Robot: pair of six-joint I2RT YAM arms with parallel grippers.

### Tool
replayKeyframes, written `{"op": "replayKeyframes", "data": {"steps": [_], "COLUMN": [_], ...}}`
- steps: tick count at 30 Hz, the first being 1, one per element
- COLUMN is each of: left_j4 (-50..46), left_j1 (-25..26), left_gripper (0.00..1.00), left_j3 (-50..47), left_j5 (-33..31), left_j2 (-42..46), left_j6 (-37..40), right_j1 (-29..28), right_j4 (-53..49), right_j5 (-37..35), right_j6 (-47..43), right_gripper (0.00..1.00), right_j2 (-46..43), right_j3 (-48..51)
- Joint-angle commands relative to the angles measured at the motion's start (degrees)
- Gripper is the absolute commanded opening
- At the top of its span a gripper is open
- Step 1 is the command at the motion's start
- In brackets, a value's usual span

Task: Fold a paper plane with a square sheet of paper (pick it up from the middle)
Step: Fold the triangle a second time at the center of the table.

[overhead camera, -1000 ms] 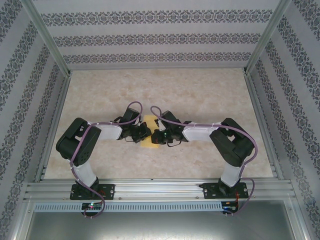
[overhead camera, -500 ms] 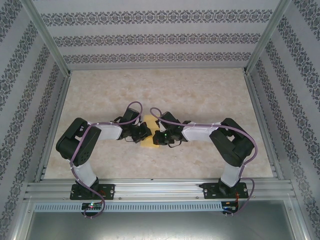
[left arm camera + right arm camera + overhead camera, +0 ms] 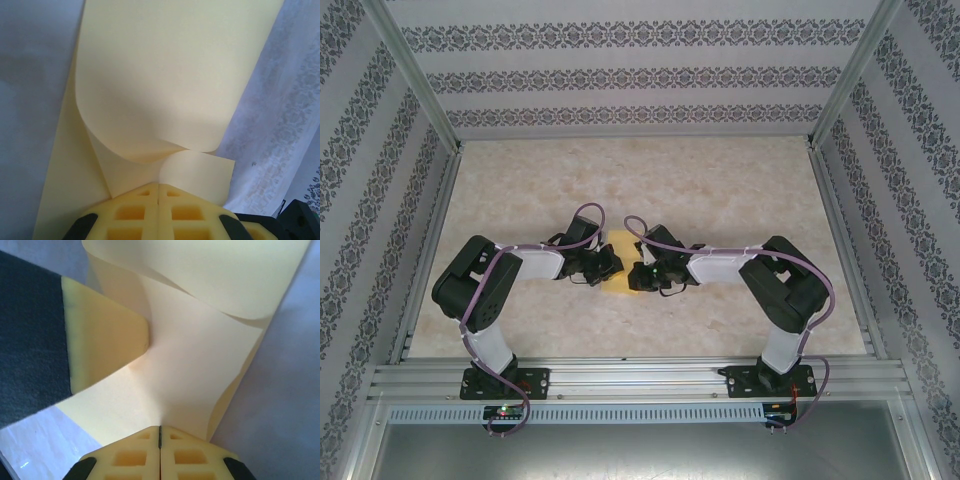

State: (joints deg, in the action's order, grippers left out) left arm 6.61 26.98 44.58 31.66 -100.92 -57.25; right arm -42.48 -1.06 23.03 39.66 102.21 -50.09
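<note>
Left gripper (image 3: 158,186) and right gripper (image 3: 160,430) each pinch the paper (image 3: 165,75), jaws closed; my wrist cameras show it curling just ahead. Overhead, it's a yellow patch between them.

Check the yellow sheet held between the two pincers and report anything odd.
The square sheet of paper is not flat: pinched by the left pincer and the right pincer, it bulges into loose curls rather than a crisp fold. One corner curls over beside the left pincer. No tear shows.

square sheet of paper (image 3: 617,287) between left end effector (image 3: 611,266) and right end effector (image 3: 636,275)
</note>
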Motion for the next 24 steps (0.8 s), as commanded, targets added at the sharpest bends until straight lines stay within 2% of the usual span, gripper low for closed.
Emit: {"op": "replayKeyframes", "data": {"steps": [1,5,14,19,24], "left_j4": [-4.75,-5.12,-4.94,-5.0,-5.12], "left_j1": [-0.09,-0.17,-0.18,-0.17,-0.17], "left_gripper": [0.0,0.0,0.0,0.0,0.0], "left_j3": [-2.05,-2.05,-2.11,-2.29,-2.13], "left_j5": [-3.34,-3.29,-3.25,-3.52,-3.66], "left_j2": [-0.33,-0.06,0.04,-0.06,-0.58], "left_j6": [1.44,1.71,1.71,1.68,1.62], "right_j1": [-0.03,0.17,0.2,0.67,1.07], "right_j4": [-2.01,-1.0,-3.73,-5.78,-3.97], "right_j5": [2.75,4.16,3.06,1.14,4.17], "right_j6": [1.36,2.8,4.38,3.91,3.63], "right_gripper": [0.08,0.09,0.08,0.09,0.1], "right_j2": [-3.1,-3.94,3.95,5.14,2.86], "right_j3": [0.13,-2.46,-5.67,-3.35,-1.5]}}
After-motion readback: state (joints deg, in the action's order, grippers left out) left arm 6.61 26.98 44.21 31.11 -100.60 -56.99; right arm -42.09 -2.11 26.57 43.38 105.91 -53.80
